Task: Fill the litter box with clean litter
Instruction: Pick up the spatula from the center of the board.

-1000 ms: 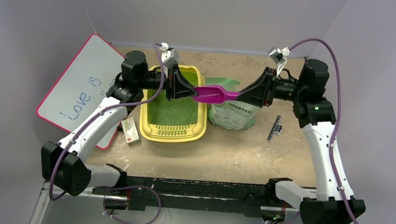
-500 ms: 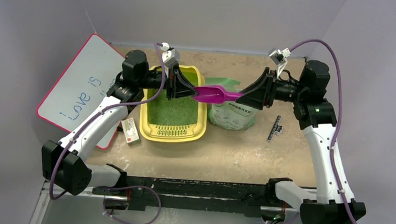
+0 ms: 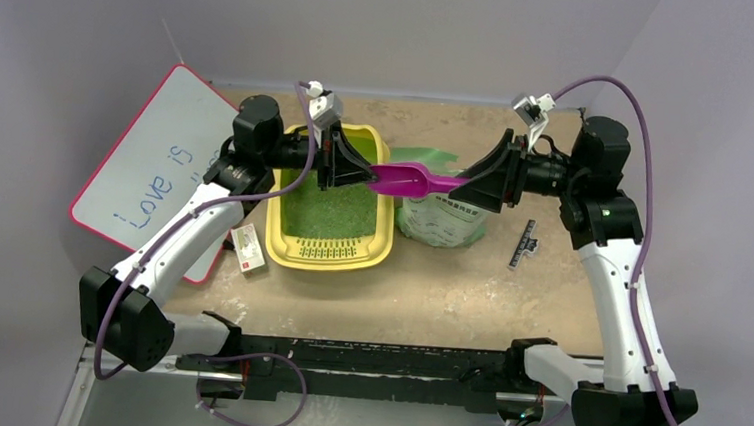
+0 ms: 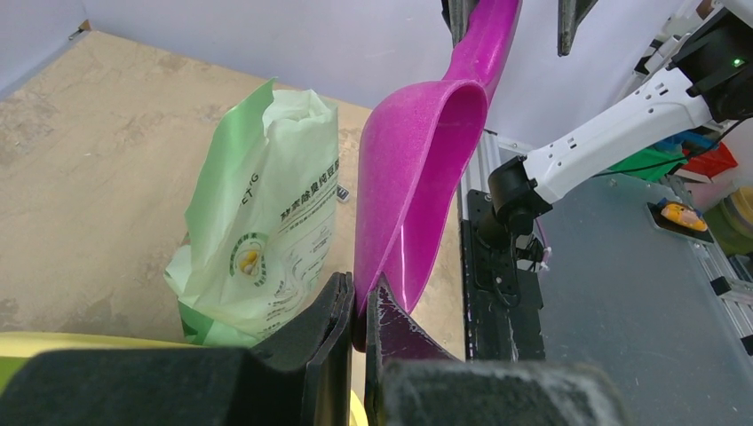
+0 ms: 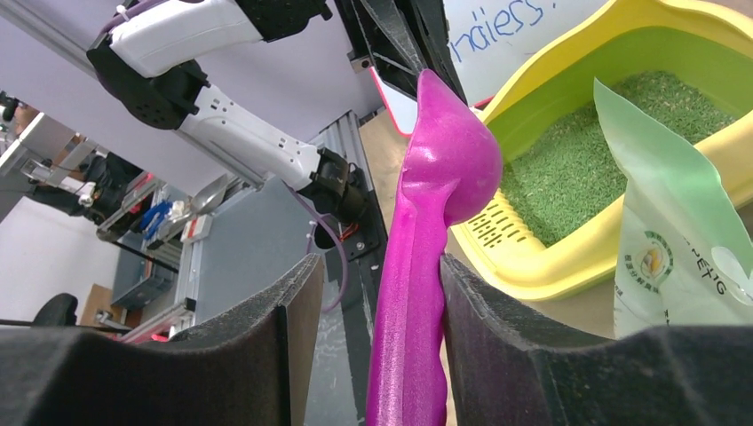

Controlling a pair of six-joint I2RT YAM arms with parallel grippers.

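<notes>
Yellow litter box (image 3: pixel 327 264), grate end (image 3: pixel 329 249) nearest

A: Counter (image 3: pixel 448 288) inventory, left side?
B: White board (image 3: pixel 145 172) with a pink edge lay at the far left, blue handwriting on its face. A small white-and-red box (image 3: pixel 248 247) sat just beside its near corner.
A: Centre and right?
B: Pale green printed bag (image 3: pixel 443 218) stood upright, top open. Purple scoop (image 3: pixel 405 181) was off the counter, roughly level above the bag's top, bowl toward the left. A black ruler (image 3: pixel 523 244) lay flat to the bag's right, not touching it.
</notes>
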